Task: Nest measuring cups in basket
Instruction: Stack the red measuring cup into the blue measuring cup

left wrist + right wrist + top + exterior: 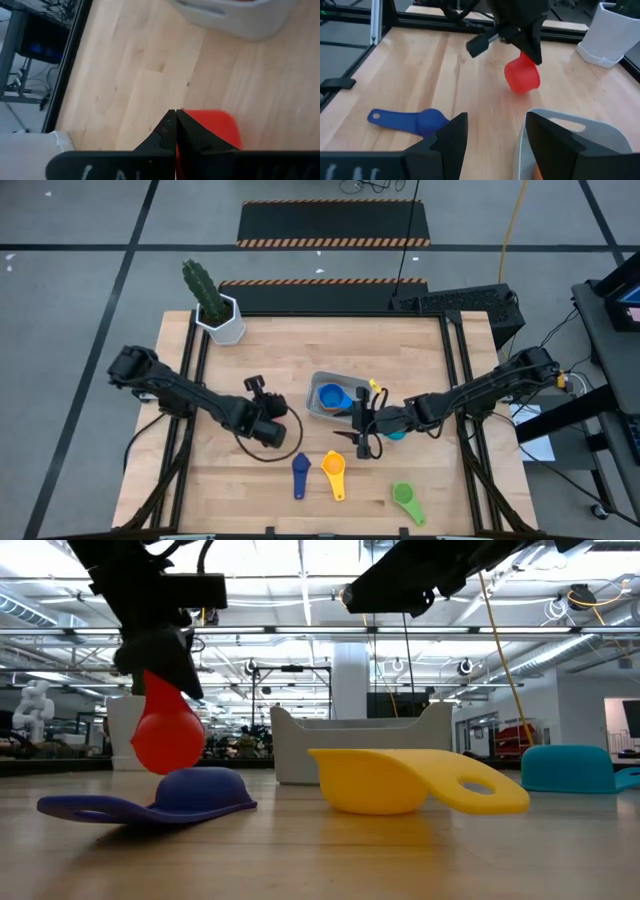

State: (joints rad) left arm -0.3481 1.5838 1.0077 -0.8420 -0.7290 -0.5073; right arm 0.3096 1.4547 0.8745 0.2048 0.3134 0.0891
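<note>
Right wrist view: the left pincer (527, 52), fingers closed on the red measuring cup (522, 76), holds it above the desk (410, 70) beside the grey basket (572, 131); it likely needs carrying over the basket next. The right pincer (495, 135) gapes empty. Only the high view shows the blue cup (331, 395) already inside.

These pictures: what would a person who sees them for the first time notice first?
Most striking is the small red plastic measuring cup, which hangs above the wooden table, clamped in the shut left gripper just left of the pale grey-blue plastic basket. The open right gripper waits at the basket's right side. Near the table's front edge lie a navy cup, a yellow cup and a green cup.
</note>
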